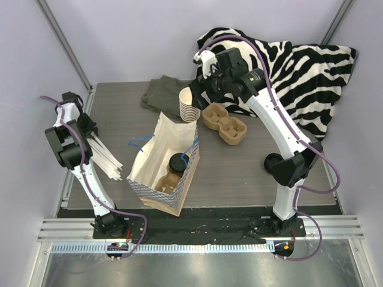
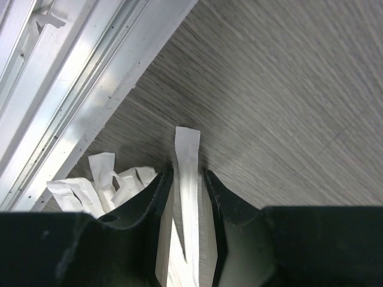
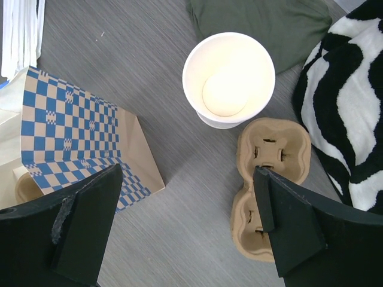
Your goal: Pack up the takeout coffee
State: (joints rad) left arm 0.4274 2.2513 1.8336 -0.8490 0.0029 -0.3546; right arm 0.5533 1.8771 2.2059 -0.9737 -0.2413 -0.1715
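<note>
Left gripper [image 2: 185,177] is closing around a white wrapped straw [image 2: 187,143]; right gripper [image 3: 187,179] stands released. We see the coffee cup [image 1: 177,164], brown with black lid, inside the bag [image 1: 149,149].

Zebra-striped blanket [image 1: 311,66], blue-checked bag [image 3: 72,122].

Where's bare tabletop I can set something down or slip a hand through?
Widest bare table: the near right, between the paper bag and the right arm. A second patch lies far left, between the straws and the green cloth. Crowded: far right, where cup stack, cup carrier and zebra blanket sit close together.
</note>
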